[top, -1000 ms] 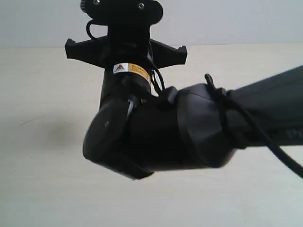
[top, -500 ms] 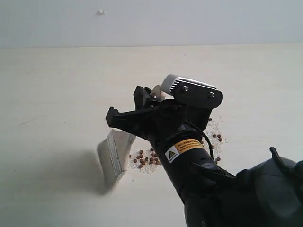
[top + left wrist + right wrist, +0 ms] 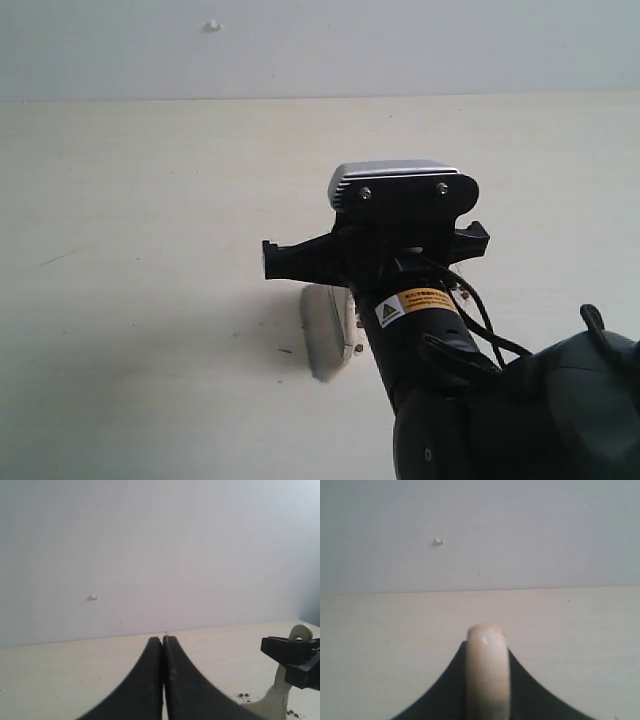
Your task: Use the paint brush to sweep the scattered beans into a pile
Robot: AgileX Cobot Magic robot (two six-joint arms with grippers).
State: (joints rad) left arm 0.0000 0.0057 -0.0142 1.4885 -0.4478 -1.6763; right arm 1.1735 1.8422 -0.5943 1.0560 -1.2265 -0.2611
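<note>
Right arm [image 3: 520, 410] enters from 5 o'clock. Right hand [image 3: 487, 649] clamps the paint brush [image 3: 325, 335] handle, bristles down on the counter [image 3: 120, 300] at 6 o'clock of centre. Beans [image 3: 243, 695] lie beside the bristles. Left hand [image 3: 163, 640] is closed and empty.

A pale cream bench [image 3: 120, 200] fills the near and middle ground, its surface smooth, matte and evenly lit. At its far edge it meets a plain wall [image 3: 420, 50] of light bluish grey along a straight, level line. The wall carries one small white speck [image 3: 211, 25] high up, left of centre (it shows in both wrist views as well, too small to tell what it is). On the left of the bench lies a thin dark scratch [image 3: 55, 258]. A faint grey shadow [image 3: 260, 325] spreads over the bench near the middle, blurred at its edges under soft, diffuse light.
</note>
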